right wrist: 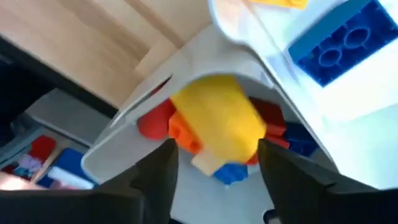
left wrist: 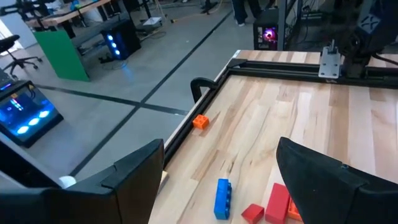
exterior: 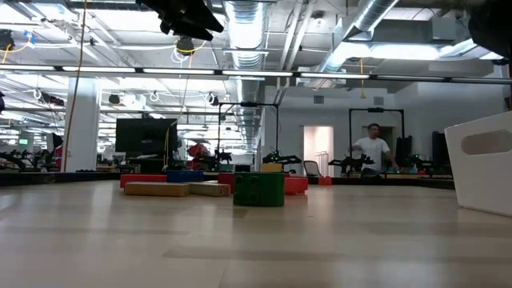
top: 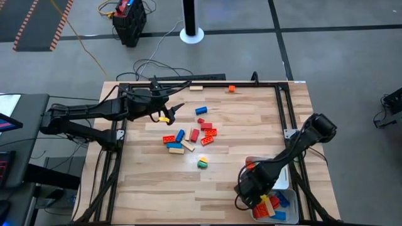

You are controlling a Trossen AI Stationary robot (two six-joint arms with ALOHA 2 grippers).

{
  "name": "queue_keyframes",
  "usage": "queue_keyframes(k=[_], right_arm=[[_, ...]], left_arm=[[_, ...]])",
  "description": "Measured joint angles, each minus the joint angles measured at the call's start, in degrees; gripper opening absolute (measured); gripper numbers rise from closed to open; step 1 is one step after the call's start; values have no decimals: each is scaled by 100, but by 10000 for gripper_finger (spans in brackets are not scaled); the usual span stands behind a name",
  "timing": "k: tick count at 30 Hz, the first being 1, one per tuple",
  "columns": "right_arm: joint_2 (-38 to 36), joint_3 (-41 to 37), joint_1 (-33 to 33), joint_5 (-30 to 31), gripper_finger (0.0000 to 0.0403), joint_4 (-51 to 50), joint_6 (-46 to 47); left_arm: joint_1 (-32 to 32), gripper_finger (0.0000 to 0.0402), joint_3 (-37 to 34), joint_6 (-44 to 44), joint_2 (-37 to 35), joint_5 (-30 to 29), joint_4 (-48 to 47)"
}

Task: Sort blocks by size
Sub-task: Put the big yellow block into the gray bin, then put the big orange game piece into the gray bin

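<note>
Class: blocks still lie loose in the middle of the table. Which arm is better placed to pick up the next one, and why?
Probably the left. The left gripper hangs open just beside the loose blocks, with nothing in it. The right gripper is over the white tray, far from them.

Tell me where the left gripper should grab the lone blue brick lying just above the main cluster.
Probably across the long sides of the blue brick, at mid-length, coming straight down. It lies flat on the table, apart from the red bricks, so both flanks look free. The left gripper hangs open beside it; turn the wrist so the fingers straddle its narrow width.
</note>
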Motion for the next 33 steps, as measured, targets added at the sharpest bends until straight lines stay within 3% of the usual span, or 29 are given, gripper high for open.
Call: queue_keyframes(k=[8,11,15,19,22,28,33], right_arm=[[-750,0,-498,-414,273,-1045,-548],[-1148,0,-939,101,274,-1307,-937],[-1544,2,-1701,1323,274,-1191,-1772],[-1588,2,-2522,2349,274,-672,-3142],[-1397,2,-3087,2750,274,2,-4493],[-723,2,-4015,2769,274,1274,-6619],[-101,2,-4343,2481,278,1804,-8204]], left_arm=[[-2,300,0,-171,2,21,6],[-2,300,0,-337,2,133,11],[-2,300,0,-717,2,149,-20],[-2,300,0,-1191,0,149,-325],[-2,300,0,-1653,0,149,-680],[-60,300,0,-2482,-4,289,-1178],[-300,300,0,-3119,-13,409,-1215]])
